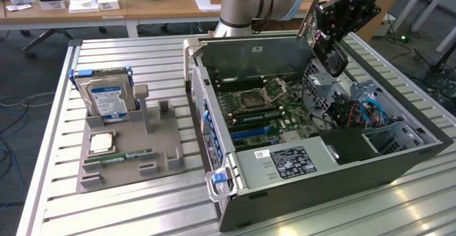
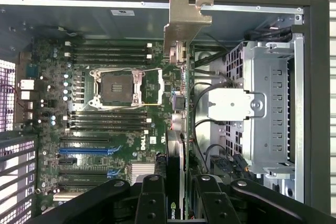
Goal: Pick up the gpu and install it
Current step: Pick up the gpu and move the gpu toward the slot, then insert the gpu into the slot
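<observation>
Pincer clenched on gpu. Card in air above open pc case, toward exterior view's right, clear of mobo. Card edge-on under pincer, long axis running out from pincer to bracket. Blue slots off to one side, apart. I judge card not yet lined up w/ them.

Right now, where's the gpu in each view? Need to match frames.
Exterior view: gpu held in the gripper, above the open case's far corner, toward the exterior view's right.
Wrist view: gpu edge-on, between the CPU socket and the drive cage, bracket end farthest from the gripper.
Shared landmark: CPU socket.
</observation>
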You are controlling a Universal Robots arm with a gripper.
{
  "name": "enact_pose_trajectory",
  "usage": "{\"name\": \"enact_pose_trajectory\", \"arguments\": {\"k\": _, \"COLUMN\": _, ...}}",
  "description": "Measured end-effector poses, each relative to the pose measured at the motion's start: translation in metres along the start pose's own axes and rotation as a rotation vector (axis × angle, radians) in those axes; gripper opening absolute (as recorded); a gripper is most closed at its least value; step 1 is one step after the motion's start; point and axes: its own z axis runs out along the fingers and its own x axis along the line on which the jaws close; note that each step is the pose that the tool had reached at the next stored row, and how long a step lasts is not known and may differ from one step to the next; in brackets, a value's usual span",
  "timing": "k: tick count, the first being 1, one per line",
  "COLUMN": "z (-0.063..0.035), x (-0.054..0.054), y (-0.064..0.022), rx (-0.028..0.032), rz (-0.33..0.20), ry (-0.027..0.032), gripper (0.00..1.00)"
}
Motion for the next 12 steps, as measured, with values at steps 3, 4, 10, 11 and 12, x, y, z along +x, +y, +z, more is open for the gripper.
{"name": "enact_pose_trajectory", "arguments": {"k": 3, "z": -0.0001, "x": 0.0000, "y": 0.0000, "rx": 0.0001, "rz": 0.000, "ry": 0.0000, "gripper": 0.26}}
{"name": "enact_pose_trajectory", "arguments": {"k": 4, "z": 0.0000, "x": -0.0001, "y": 0.0000, "rx": 0.0001, "rz": 0.000, "ry": 0.0000, "gripper": 0.26}}
{"name": "enact_pose_trajectory", "arguments": {"k": 10, "z": 0.0000, "x": 0.0000, "y": 0.0000, "rx": 0.0000, "rz": 0.000, "ry": 0.0000, "gripper": 0.26}}
{"name": "enact_pose_trajectory", "arguments": {"k": 11, "z": 0.0000, "x": 0.0000, "y": 0.0000, "rx": 0.0001, "rz": 0.000, "ry": 0.0001, "gripper": 0.26}}
{"name": "enact_pose_trajectory", "arguments": {"k": 12, "z": 0.0000, "x": 0.0000, "y": 0.0000, "rx": 0.0001, "rz": 0.000, "ry": 0.0001, "gripper": 0.26}}
